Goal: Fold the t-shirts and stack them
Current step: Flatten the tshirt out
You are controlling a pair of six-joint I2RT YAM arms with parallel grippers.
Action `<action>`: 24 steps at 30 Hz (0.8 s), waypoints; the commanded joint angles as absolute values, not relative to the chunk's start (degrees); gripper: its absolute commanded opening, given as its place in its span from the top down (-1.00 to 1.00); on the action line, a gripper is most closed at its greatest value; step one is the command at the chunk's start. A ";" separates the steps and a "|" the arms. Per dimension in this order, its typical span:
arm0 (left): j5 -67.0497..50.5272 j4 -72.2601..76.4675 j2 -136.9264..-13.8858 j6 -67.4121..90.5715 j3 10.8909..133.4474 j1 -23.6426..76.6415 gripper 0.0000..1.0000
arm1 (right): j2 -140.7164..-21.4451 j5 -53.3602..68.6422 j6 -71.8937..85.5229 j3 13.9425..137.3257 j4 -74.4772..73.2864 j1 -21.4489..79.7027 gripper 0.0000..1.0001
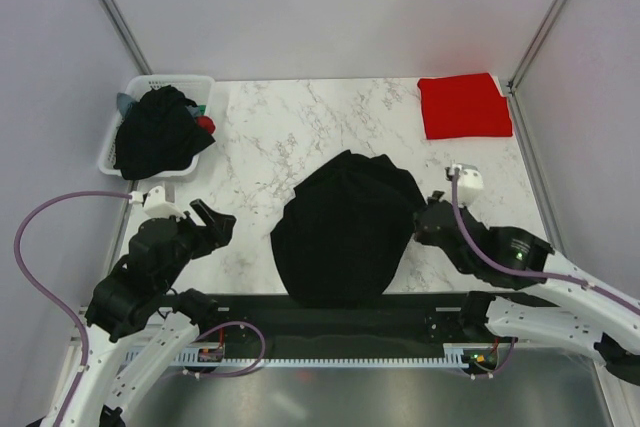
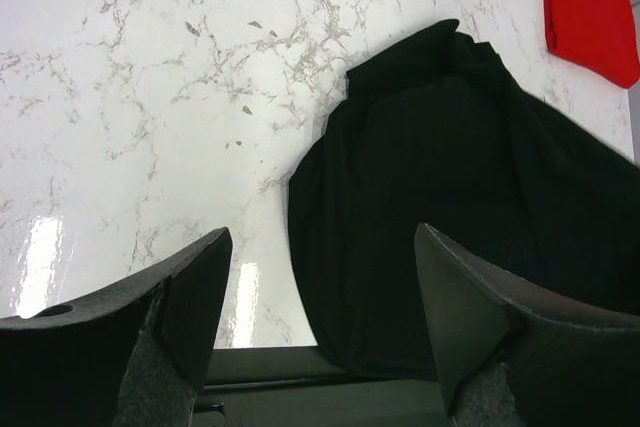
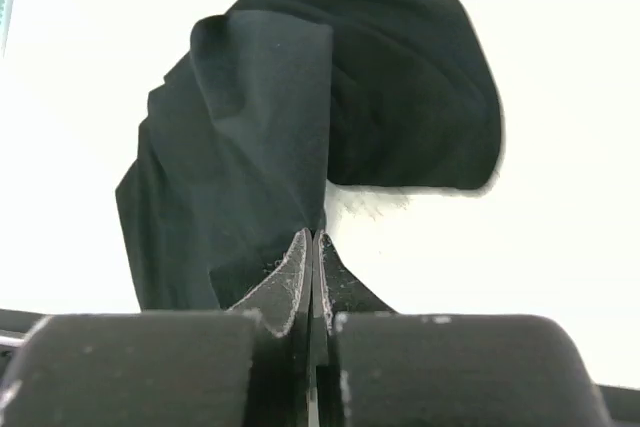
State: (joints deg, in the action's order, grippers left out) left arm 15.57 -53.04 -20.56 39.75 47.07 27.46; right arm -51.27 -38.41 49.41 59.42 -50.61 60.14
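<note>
While our right gripper (image 3: 315,247) pinches black shirt (image 1: 345,232) edge, jaws clamped, shirt lies crumpled at table (image 1: 250,137) centre; our left gripper (image 1: 213,219) hovers near it, jaws apart. Red shirt (image 1: 463,105) folded at far right corner.

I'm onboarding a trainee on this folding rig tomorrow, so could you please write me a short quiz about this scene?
1. True or false: the left gripper is open and holds nothing.
2. Where does the red t-shirt lie? A: at the far right corner of the table. B: at its near left edge. C: in a gripper.
3. Which gripper pinches the black t-shirt?

Key: 1 true. 2 A. 3 the right gripper, shut on the shirt's edge.
</note>
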 commanded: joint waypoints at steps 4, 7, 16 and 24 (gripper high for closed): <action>16.88 -51.07 -21.45 38.14 46.93 27.42 -0.62 | -36.93 -40.61 70.39 44.31 -61.61 60.21 -0.25; 16.52 -51.06 -21.97 38.14 46.85 27.42 -0.62 | -35.77 -40.52 70.32 43.24 -60.56 60.21 -0.90; 16.44 -51.06 -23.38 38.14 46.93 27.42 -0.59 | -58.43 -25.24 53.97 44.12 -44.23 60.55 -0.62; 16.44 -50.98 -22.76 38.14 46.85 27.42 -0.58 | -69.16 -19.60 53.35 40.25 -33.84 61.61 -0.20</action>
State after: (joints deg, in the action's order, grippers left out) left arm 15.57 -53.01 -22.83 39.75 46.85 27.46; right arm -66.96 -23.24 54.76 40.38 -40.21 61.08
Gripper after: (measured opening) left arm 0.796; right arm 0.625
